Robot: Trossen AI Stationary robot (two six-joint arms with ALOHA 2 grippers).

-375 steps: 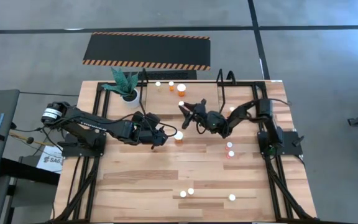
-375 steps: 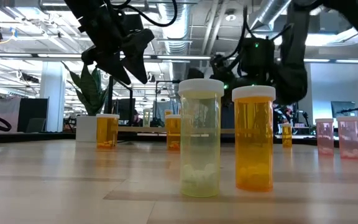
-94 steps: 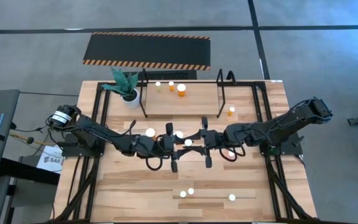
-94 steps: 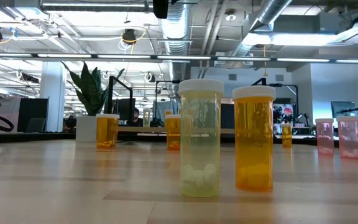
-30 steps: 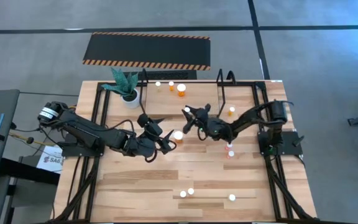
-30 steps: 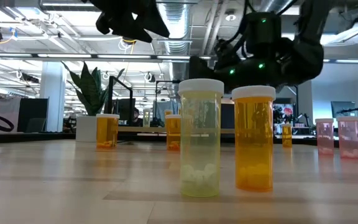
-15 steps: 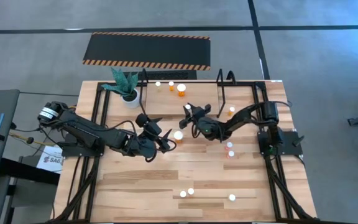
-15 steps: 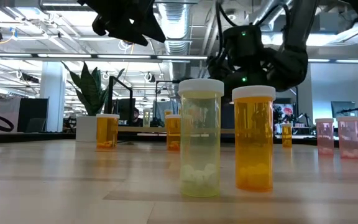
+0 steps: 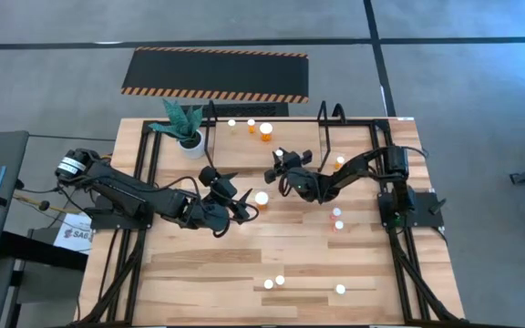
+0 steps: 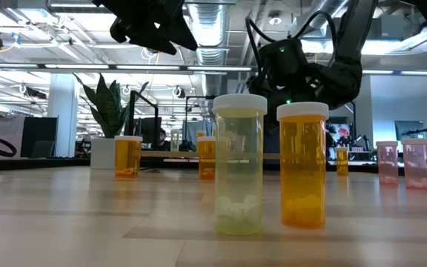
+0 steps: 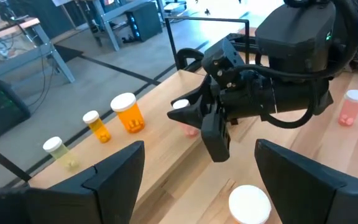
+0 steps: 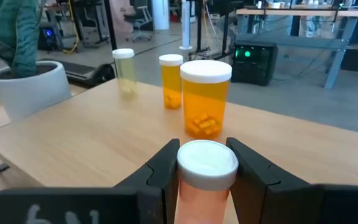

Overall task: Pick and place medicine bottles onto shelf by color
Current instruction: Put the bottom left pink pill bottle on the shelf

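My right gripper [image 9: 278, 164] is shut on a small pink medicine bottle [image 12: 207, 180] with a white cap [image 11: 180, 104], at the near edge of the shelf [image 9: 267, 150]. On the shelf board stand a yellow bottle [image 12: 124, 70], a small orange one [image 12: 171, 81] and a larger orange one [image 12: 205, 99]. My left gripper [image 9: 241, 208] hangs open above the table's middle, facing the right gripper. A white-capped bottle [image 11: 248, 202] stands just beyond its fingers. My right gripper pinches the pink bottle between its two fingers, on the body just below the white cap [image 12: 207, 163]. The fingers [image 12: 166, 165] come nearly level from the table's right and near side. The bottle stands upright. Its bottom is hidden, so whether it touches the shelf I cannot tell.
A plant in a white pot [image 9: 188, 135] stands at the shelf's left end, and black hoops [image 9: 328, 128] frame both ends. An orange bottle [image 9: 338, 162] and two pink ones [image 9: 337, 219] stand to the right. Yellow [image 10: 239, 163] and orange [image 10: 302, 163] bottles stand near the front edge.
My right gripper has carried the pink bottle a little toward the far edge and the shelf, sinking slightly and tipping closer to level. It has stayed shut on the bottle.
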